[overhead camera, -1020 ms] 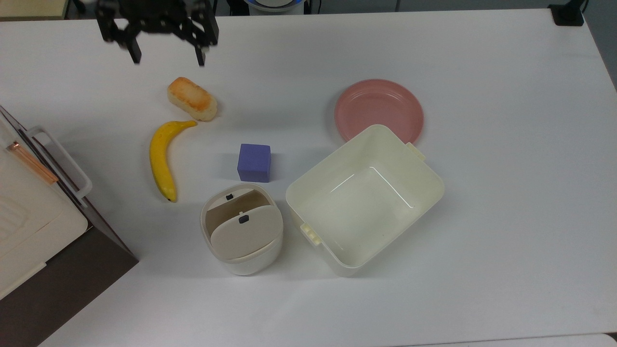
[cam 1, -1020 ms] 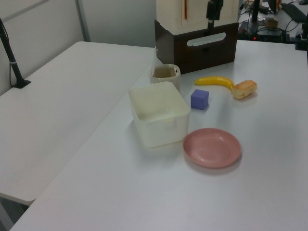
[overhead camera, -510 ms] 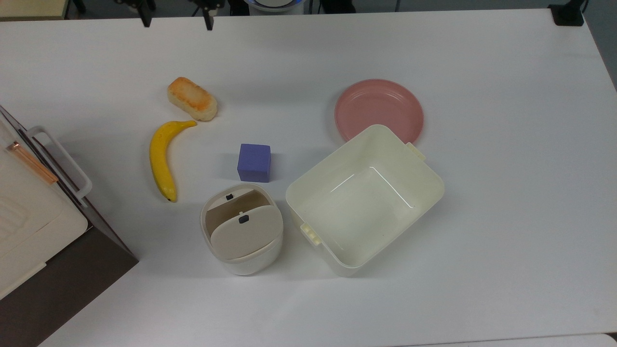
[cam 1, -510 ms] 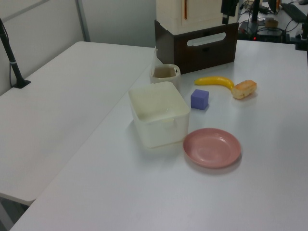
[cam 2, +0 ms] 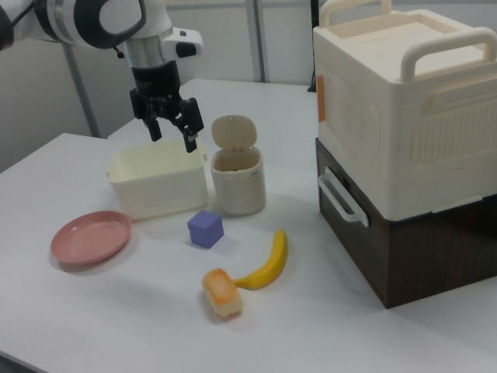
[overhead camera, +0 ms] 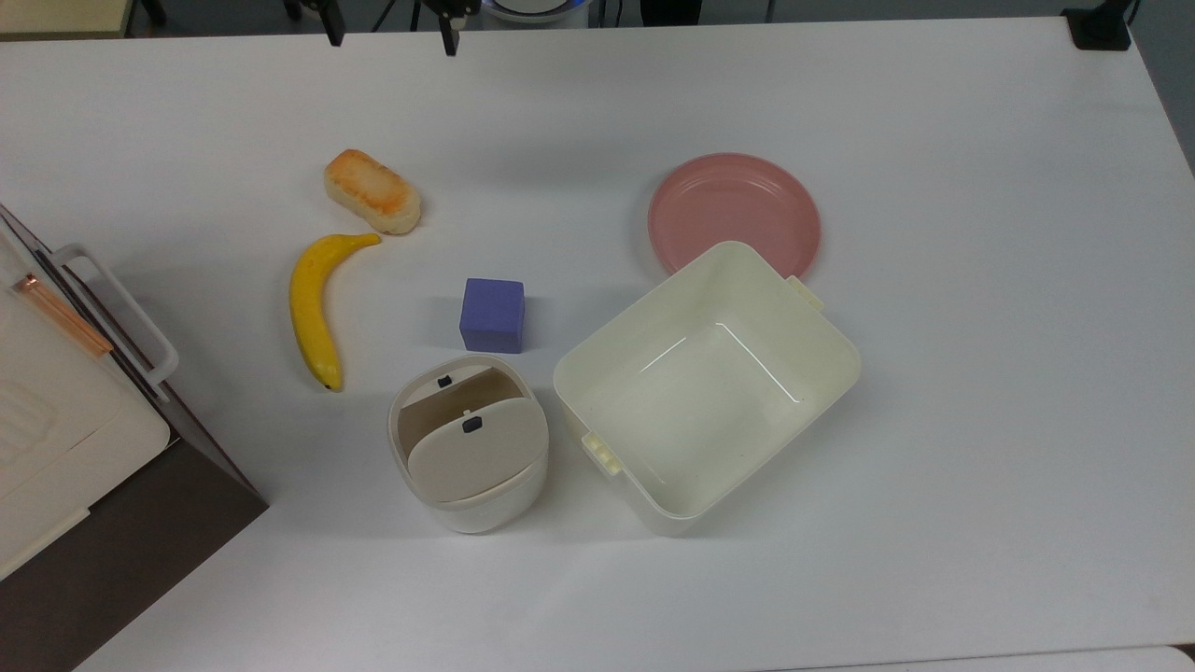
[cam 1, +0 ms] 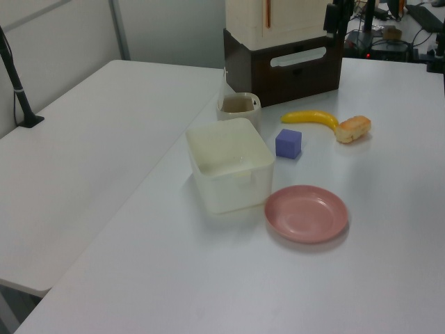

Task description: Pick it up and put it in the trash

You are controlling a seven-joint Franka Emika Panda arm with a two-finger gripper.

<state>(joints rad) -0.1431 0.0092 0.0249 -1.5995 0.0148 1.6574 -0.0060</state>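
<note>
End effector (cam 2: 172,132): fingers apart, empty, raised in right view; top view shows fingertips (overhead camera: 330,34) at desk (overhead camera: 980,373) edge.

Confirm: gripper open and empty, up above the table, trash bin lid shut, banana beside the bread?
Not quite: the trash bin's lid is tipped open, as the right view shows. The rest holds: gripper open and empty above the table, banana beside the bread.

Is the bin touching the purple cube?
Apart. The top view shows bare table between the bin and the purple cube.
</note>
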